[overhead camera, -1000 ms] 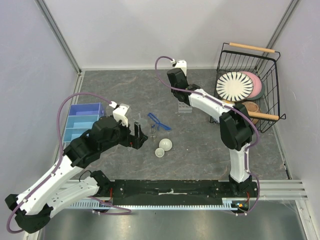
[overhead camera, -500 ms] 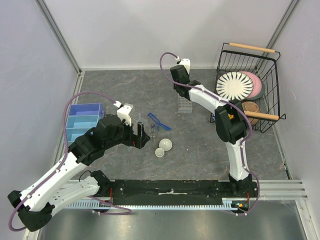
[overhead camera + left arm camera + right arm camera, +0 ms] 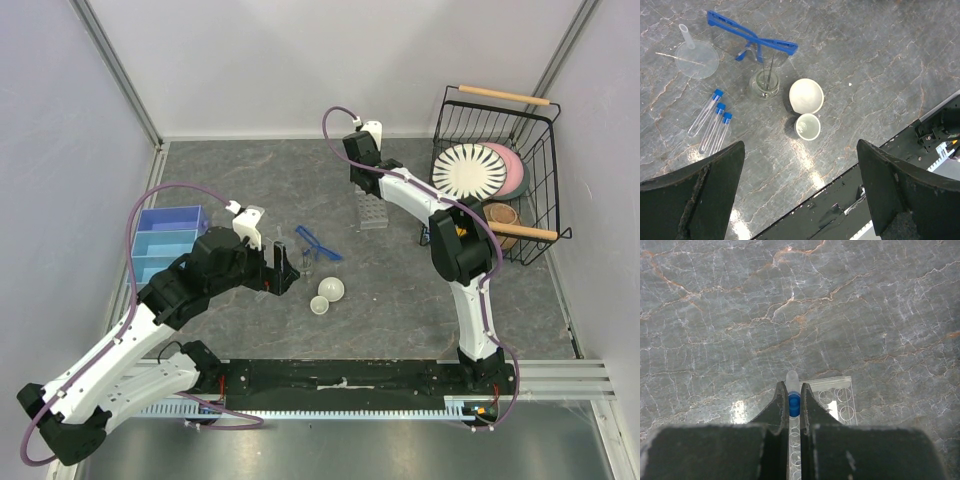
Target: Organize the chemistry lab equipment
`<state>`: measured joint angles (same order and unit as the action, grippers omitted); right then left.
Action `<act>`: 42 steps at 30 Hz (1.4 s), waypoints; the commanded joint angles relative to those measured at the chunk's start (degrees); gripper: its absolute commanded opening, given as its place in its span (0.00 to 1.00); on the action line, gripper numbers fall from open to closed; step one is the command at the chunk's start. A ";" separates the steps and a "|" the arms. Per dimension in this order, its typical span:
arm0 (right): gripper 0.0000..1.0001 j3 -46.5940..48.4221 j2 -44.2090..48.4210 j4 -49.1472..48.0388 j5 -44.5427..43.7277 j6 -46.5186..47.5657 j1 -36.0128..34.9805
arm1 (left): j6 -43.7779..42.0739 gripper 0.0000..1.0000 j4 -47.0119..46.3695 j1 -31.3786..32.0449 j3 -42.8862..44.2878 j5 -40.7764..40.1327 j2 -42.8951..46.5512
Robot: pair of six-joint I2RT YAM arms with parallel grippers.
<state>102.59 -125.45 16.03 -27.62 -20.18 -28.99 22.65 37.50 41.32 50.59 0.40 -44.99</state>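
My right gripper (image 3: 794, 396) is shut on a clear blue-capped tube (image 3: 794, 404), held upright over the clear plastic tube rack (image 3: 839, 399). In the top view this gripper (image 3: 367, 190) hangs above the rack (image 3: 372, 213). My left gripper (image 3: 800, 200) is open and empty, high above the table. Below it lie three blue-capped tubes (image 3: 713, 121), two white round dishes (image 3: 806, 95) (image 3: 807, 126) and the blue-framed safety glasses (image 3: 753, 40). In the top view the left gripper (image 3: 282, 268) is just left of the glasses (image 3: 318, 243) and the dishes (image 3: 330, 288).
A clear funnel (image 3: 696, 58) and a small glass beaker with a stirring rod (image 3: 765, 84) lie near the glasses. Blue bins (image 3: 165, 243) stand at the left. A black wire basket (image 3: 497, 180) with plates and bowls stands at the right. The black front rail (image 3: 875, 185) runs below the dishes.
My right gripper has shifted a little to the right and now sits over the rack with the tube. My left arm has moved slightly right, toward the glasses.
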 commanded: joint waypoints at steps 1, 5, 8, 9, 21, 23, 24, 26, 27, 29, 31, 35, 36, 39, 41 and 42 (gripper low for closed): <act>0.00 1.74 2.04 0.93 0.55 0.32 0.08 | -1.38 1.00 -2.43 -0.63 -0.14 1.27 0.52; 0.00 0.86 3.37 0.67 0.37 0.85 0.08 | -1.47 1.00 -2.34 -0.89 -0.23 1.35 0.61; 0.00 -0.01 4.77 0.58 0.28 1.20 0.08 | -1.47 1.00 -2.43 -1.07 -0.23 1.53 0.52; 0.00 -0.28 5.12 0.49 0.28 1.20 0.08 | -1.56 1.00 -2.43 -1.07 -0.23 1.53 0.52; 0.00 -1.60 9.34 2.77 3.00 1.99 -0.01 | -1.56 1.00 -2.69 -1.86 -0.31 2.23 0.69; 0.00 -0.99 9.08 4.09 4.32 1.90 -0.01 | -1.47 1.00 -2.69 -1.95 -0.31 2.41 0.61; 0.00 -0.81 8.82 4.44 4.85 1.82 -0.10 | -1.56 1.00 -2.78 -2.03 -0.31 2.50 0.61; 0.00 0.59 8.03 6.20 5.81 1.64 -0.01 | -1.56 1.00 -2.69 -2.03 -0.31 2.58 0.52; 0.00 1.29 7.68 6.81 6.17 1.55 -0.10 | -1.56 1.00 -2.95 -2.12 -0.31 2.67 0.52; 0.00 2.79 6.54 8.66 6.69 1.38 -0.10 | -1.47 1.00 -2.78 -2.21 -0.40 2.67 0.52; 0.00 3.41 6.10 9.63 6.70 1.38 -0.10 | -1.39 1.00 -2.87 -2.30 -0.40 2.67 0.61; 0.00 5.42 4.87 11.12 7.31 1.81 -0.01 | -1.30 1.00 -2.95 -2.38 -0.49 2.85 0.61; 0.00 5.95 3.99 11.65 7.57 1.82 -0.10 | -1.38 1.00 -2.87 -2.38 -0.49 2.85 0.61; 0.00 6.84 2.93 12.62 7.75 1.82 -0.10 | -1.30 1.00 -2.87 -2.47 -0.49 2.94 0.70; 0.00 7.01 2.67 12.71 7.75 1.82 -0.01 | -1.38 1.00 -2.95 -2.56 -0.49 2.94 0.78; 0.00 7.10 2.40 12.80 7.84 1.82 -0.10 | -1.39 1.00 -2.95 -2.56 -0.49 2.94 0.87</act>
<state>107.35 -121.56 27.22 -20.34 -18.65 -29.02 22.65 37.08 39.18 50.28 2.13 -44.91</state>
